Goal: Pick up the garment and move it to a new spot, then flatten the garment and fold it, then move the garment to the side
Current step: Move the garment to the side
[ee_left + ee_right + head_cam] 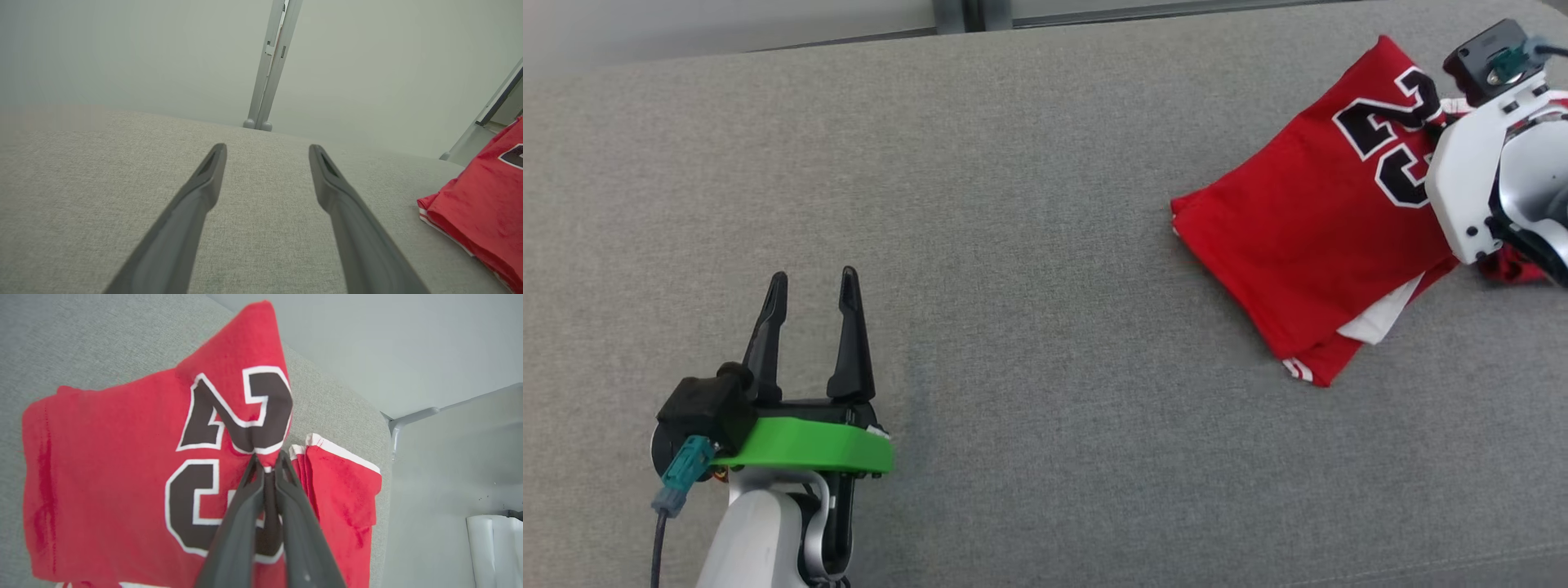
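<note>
Left hand (814, 275) low over the grey surface (1029, 286), fingers spread wide, empty, pointing forward. Well to its right, folded red garment (1307, 245) partly lifted. Right hand (268, 459) angled down onto the garment from above, fingers pinched narrow on a fold of cloth beside the black number.
</note>
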`<state>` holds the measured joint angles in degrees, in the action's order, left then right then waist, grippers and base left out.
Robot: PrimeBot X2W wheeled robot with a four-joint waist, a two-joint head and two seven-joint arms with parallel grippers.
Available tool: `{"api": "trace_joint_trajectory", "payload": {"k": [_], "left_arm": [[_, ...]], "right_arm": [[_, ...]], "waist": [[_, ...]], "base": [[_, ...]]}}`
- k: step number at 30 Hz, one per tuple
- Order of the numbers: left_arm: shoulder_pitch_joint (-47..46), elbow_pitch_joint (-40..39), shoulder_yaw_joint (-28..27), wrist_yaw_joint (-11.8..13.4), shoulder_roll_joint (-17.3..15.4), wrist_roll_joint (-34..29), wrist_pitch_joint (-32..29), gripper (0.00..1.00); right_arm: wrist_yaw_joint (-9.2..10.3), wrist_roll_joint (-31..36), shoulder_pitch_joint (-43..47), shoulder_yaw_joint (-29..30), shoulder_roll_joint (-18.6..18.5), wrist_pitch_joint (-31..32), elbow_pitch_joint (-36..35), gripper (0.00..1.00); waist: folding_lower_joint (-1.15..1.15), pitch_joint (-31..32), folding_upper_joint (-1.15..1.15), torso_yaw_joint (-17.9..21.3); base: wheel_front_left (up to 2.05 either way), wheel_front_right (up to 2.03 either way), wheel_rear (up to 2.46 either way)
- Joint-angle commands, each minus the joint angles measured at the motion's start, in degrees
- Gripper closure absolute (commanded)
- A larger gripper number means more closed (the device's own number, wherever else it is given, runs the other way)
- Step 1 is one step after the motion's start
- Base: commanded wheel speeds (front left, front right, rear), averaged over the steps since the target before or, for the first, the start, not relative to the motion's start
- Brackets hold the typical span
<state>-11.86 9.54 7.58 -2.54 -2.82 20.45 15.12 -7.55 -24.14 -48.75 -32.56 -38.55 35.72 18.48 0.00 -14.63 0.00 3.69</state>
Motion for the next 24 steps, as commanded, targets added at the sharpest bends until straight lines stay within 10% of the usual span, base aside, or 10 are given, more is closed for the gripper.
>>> {"api": "trace_joint_trajectory", "payload": {"k": [1,24], "left_arm": [[-1.09,-0.20,0.22,-0.15,-0.17,-0.55,-0.03,0.00],[-5.56,-2.76,-2.04,-4.08,-0.21,-10.84,-0.02,0.00]], "right_arm": [[0.14,-0.39,-1.48,0.66,-0.34,0.09,0.26,1.00],[0.14,12.45,2.04,31.85,-0.86,-6.96,11.41,1.00]], "waist": [[0.00,-2.73,0.00,2.67],[0.00,-15.26,0.00,3.37]], "base": [[0.00,0.00,0.00],[0.00,0.00,0.00]]}}
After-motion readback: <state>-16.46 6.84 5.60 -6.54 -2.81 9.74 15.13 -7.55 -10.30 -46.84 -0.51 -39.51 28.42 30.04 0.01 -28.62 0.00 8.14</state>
